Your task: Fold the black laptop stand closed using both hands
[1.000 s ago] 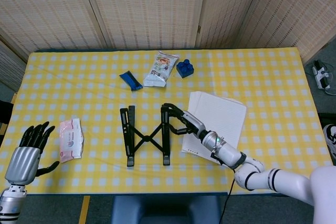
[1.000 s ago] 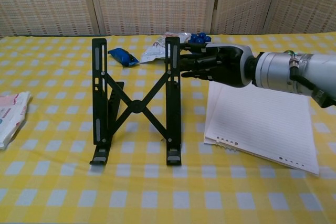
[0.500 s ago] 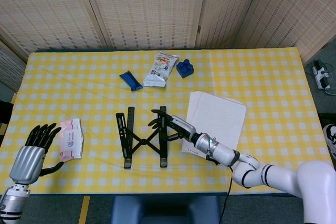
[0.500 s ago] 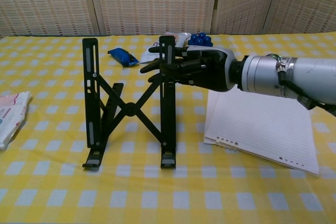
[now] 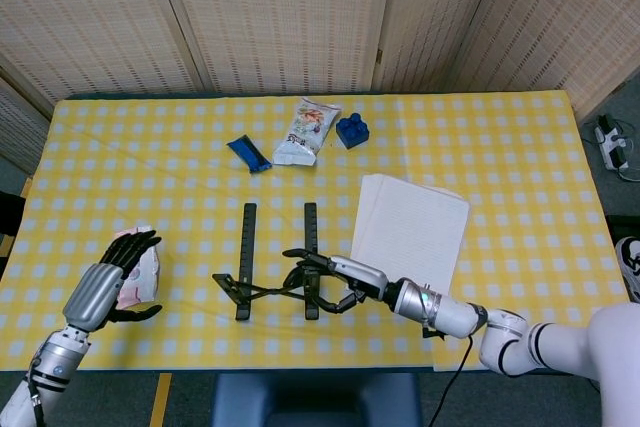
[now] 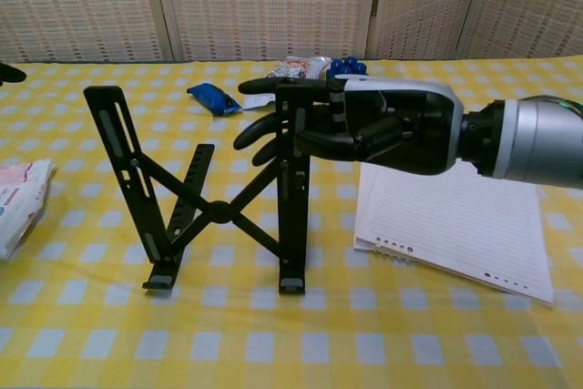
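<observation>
The black laptop stand (image 5: 274, 269) (image 6: 211, 212) stands on the yellow checked table near its front edge. In the chest view its left rail (image 6: 129, 173) leans to the left and its right rail (image 6: 291, 190) is upright, with crossed struts between them. My right hand (image 5: 322, 282) (image 6: 375, 128) grips the top of the right rail, thumb in front and fingers reaching past it to the left. My left hand (image 5: 110, 282) hovers at the front left with fingers spread, holding nothing, well apart from the stand.
A white tissue pack (image 5: 150, 269) (image 6: 18, 202) lies partly under my left hand. A pad of lined paper (image 5: 410, 229) (image 6: 455, 216) lies right of the stand. Behind it are a blue wrapper (image 5: 249, 153), a snack bag (image 5: 307, 130) and a blue block (image 5: 351, 130).
My right hand has closed round the right rail and drawn it toward the table's front edge. The left rail now leans left. My left hand has moved right, over the tissue pack.
</observation>
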Controlling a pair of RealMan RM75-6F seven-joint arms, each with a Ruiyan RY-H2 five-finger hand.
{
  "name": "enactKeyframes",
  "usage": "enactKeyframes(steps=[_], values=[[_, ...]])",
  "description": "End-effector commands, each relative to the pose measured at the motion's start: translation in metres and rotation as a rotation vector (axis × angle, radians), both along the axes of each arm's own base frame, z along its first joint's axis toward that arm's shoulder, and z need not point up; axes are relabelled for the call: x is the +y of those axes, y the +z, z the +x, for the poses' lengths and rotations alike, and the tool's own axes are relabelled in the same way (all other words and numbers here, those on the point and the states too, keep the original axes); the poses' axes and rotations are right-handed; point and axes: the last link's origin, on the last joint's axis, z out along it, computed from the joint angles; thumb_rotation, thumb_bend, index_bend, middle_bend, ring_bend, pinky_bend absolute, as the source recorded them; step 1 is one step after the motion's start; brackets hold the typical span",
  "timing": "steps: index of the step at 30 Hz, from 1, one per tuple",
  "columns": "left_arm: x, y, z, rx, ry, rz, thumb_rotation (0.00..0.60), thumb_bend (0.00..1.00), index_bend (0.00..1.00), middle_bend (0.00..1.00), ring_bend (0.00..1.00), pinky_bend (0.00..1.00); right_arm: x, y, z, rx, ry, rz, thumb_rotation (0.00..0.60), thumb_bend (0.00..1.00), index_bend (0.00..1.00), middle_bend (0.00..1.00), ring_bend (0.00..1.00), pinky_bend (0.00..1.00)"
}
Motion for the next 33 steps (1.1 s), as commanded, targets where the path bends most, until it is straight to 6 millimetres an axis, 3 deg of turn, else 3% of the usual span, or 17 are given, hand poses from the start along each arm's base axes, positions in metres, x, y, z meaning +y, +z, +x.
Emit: enactKeyframes(steps=[1,11,33], values=[[0.007,-0.016,0.01,-0.037,-0.026,-0.101,0.6,0.18,0.14,0.1,0.09,0.03,0.008,0.005,-0.001,0.003,0.026,-0.007,0.6,0.58,0.03,0.28,0.26,0.02],[-0.002,-0.05,0.023,-0.054,-0.052,-0.242,0.6,0.18,0.26,0.14,0.11,0.03,0.027,0.01,-0.002,0.026,0.058,0.004,0.6,0.58,0.03,0.28,0.26,0.02],[-0.009,-0.057,0.031,-0.048,-0.065,-0.23,0.6,0.18,0.31,0.16,0.12,0.03,0.009,-0.038,0.002,0.051,-0.043,0.106,0.6,0.57,0.03,0.28,0.26,0.02]])
